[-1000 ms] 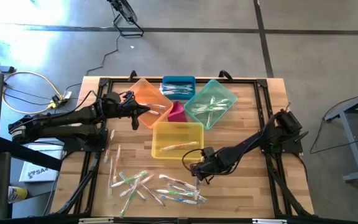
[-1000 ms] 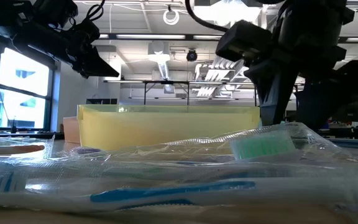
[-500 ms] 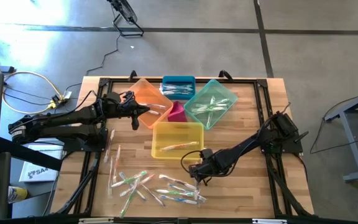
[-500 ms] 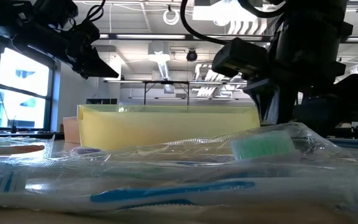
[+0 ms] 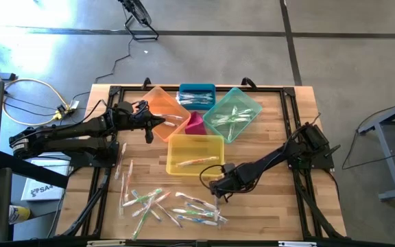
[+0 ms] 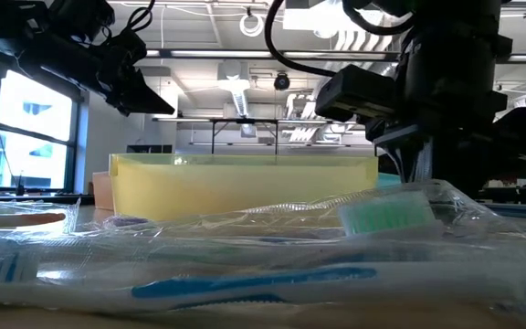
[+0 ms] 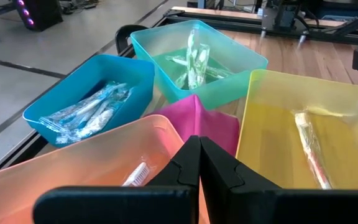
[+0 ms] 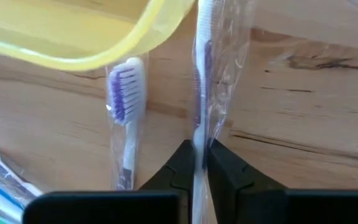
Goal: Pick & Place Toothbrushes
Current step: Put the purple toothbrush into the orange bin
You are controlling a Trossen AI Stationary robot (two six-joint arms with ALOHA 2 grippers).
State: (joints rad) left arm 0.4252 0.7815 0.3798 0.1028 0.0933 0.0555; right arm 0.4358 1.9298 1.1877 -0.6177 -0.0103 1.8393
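Note:
Many wrapped toothbrushes (image 5: 173, 206) lie loose on the wooden table near its front edge. My right gripper (image 5: 217, 195) points down just in front of the yellow bin (image 5: 196, 136), shut on one wrapped toothbrush (image 8: 199, 74) with a whitish, purple-marked handle. A second toothbrush with purple bristles (image 8: 124, 93) lies beside it on the wood. My left gripper (image 5: 158, 122) hangs shut over the orange bin (image 5: 158, 97), holding nothing. My right gripper pinches the wrapped toothbrush's handle (image 8: 198, 134) between its two fingers, one on each long side. The fingers come from above, pointing down. The toothbrush lies flat on the table, its far end reaching the yellow bin's corner.
Behind the yellow bin stand the orange bin, a blue bin (image 5: 197, 88), a teal bin (image 5: 258, 108) and a small pink bin (image 5: 196, 125), most with toothbrushes inside. One toothbrush lies in the yellow bin (image 7: 309, 146). Bare wood lies to the right of my right gripper.
My right gripper has tipped more steeply down toward the table and shut its fingers on the toothbrush in front of the yellow bin.

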